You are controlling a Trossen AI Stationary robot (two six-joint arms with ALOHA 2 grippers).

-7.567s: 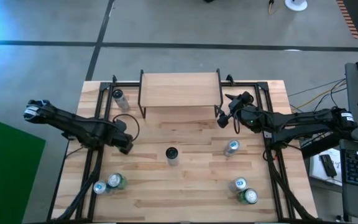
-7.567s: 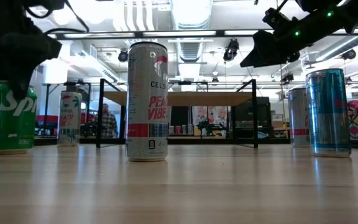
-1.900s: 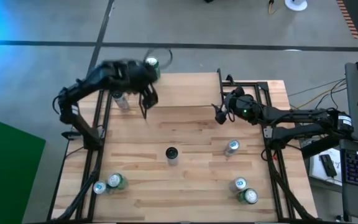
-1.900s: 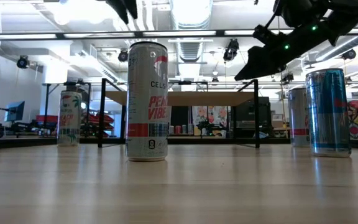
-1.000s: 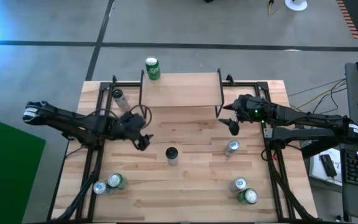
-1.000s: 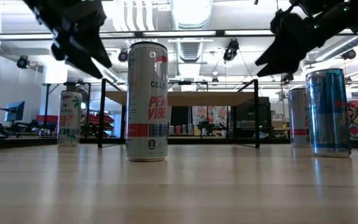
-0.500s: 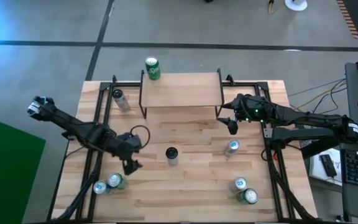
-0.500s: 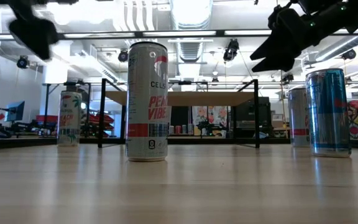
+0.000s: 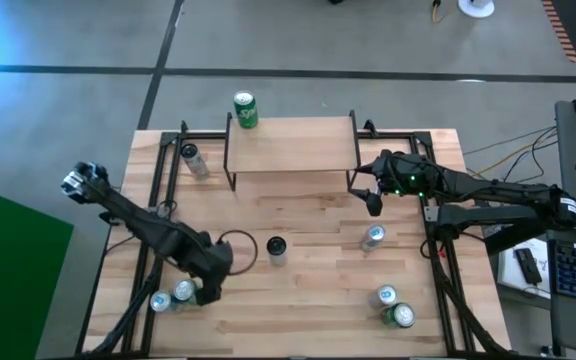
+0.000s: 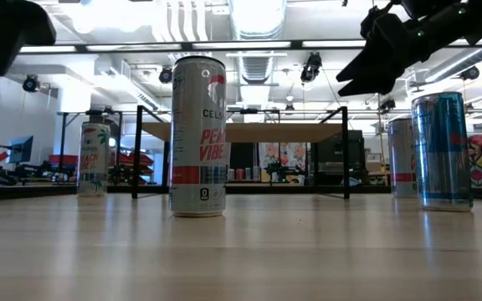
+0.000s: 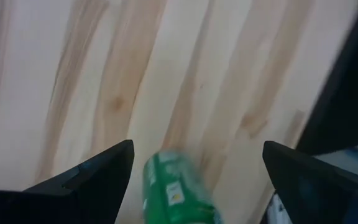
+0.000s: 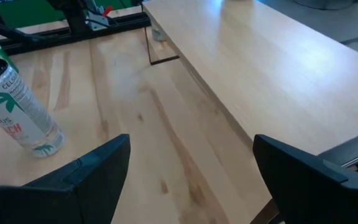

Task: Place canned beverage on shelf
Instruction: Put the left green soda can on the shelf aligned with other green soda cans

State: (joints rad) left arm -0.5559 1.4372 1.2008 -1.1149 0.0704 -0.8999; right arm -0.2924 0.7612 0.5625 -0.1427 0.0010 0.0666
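One green can point(image 9: 245, 110) already stands at the shelf's point(image 9: 293, 142) far left corner. My left gripper point(image 9: 208, 292) hangs over the near-left pair of cans, jaws spread wide and empty, another green can point(image 11: 178, 192) framed between its fingers in the left wrist view. I judge it light, rigid but dentable, slick metal: best gripped mid-body across the width. Right gripper point(image 9: 371, 201) waits beside the shelf's right end, jaws wide, holding nothing
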